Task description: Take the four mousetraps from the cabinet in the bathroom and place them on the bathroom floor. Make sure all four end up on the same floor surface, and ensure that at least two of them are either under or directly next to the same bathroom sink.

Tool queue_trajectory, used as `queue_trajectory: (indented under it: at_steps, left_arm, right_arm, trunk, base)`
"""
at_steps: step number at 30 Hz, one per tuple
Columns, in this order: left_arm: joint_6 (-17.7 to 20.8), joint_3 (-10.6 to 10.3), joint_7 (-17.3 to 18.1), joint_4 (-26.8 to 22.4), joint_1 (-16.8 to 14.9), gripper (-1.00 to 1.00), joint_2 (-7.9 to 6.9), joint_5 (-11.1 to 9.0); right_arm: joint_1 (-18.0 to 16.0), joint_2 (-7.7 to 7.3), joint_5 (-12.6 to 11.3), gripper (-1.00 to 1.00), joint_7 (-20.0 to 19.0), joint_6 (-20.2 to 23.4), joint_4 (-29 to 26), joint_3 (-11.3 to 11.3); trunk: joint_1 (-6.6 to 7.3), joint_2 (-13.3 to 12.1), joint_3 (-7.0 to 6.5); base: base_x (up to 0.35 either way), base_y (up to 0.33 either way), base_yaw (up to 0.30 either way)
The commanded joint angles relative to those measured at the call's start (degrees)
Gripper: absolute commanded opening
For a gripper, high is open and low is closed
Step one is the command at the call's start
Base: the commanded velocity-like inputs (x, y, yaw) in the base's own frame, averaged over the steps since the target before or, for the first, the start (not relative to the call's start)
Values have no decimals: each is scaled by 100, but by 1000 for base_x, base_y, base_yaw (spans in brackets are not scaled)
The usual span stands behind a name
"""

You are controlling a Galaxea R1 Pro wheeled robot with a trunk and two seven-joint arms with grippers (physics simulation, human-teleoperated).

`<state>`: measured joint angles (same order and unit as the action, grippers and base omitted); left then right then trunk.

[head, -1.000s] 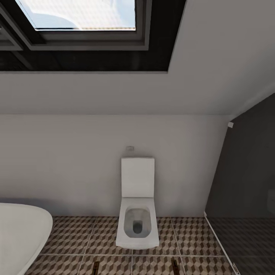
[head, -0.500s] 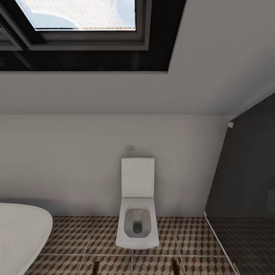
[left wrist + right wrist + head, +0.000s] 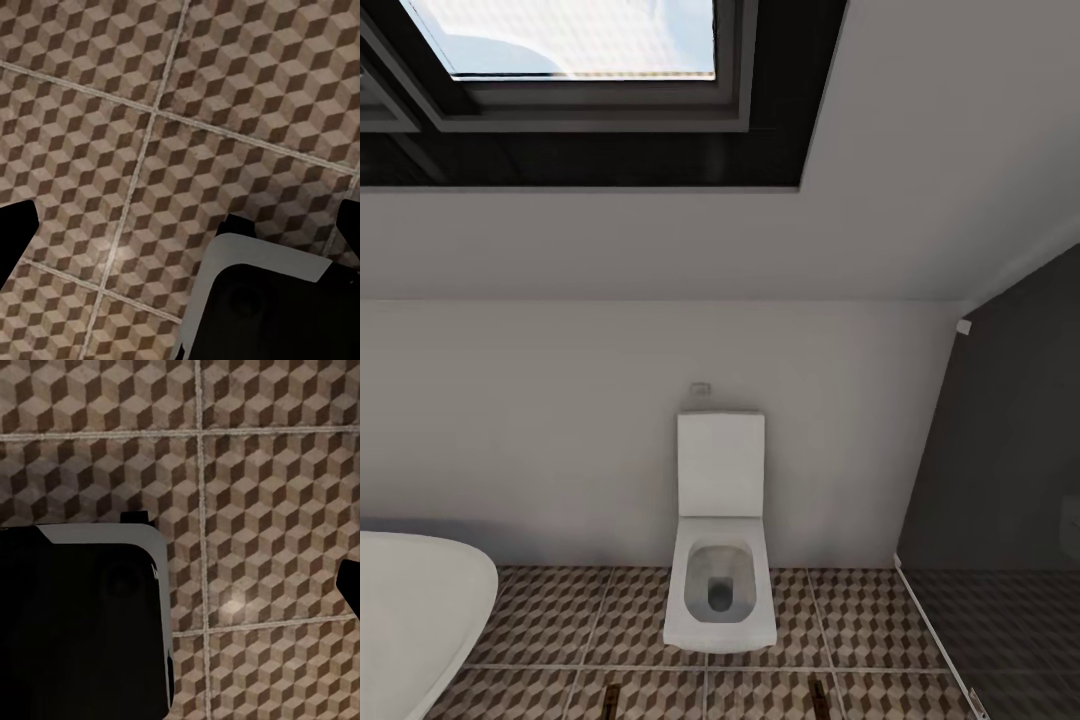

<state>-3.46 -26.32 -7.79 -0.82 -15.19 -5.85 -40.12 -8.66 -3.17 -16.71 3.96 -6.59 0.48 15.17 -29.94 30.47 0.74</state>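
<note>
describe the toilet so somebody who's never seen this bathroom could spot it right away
Start at the long pale back wall under the sloped ceiling and skylight. The toilet stands against that wall on the cube-patterned bathroom floor, between the bathtub and the dark glass partition. Unlike the rounded tub, it is boxy: a squared white bowl, open, with a flat rectangular tank behind it.

soft, even daylight enters through the dark-framed skylight window (image 3: 575, 40); the pale sloped wall is dim, and the brown-and-beige cube-patterned floor tiles (image 3: 112, 255) show faint glare.
</note>
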Motion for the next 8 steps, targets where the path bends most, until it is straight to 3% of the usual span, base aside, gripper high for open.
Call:
queue_trajectory:
  at_steps: [1, 8]
  left_arm:
    - [-6, -48, -21, -6, -1, 100, 0, -37]
    - [-6, -53, -21, -6, 0, 100, 9, -18]
  right_arm:
    - [-4, 1, -52, 100, 8, -18, 5, 49]
    - [-4, 1, -51, 100, 8, -18, 5, 59]
  trunk:
    - [-2, 7, 8]
    - [-2, 7, 8]
  base:
    - [0, 0, 0]
    - [0, 0, 0]
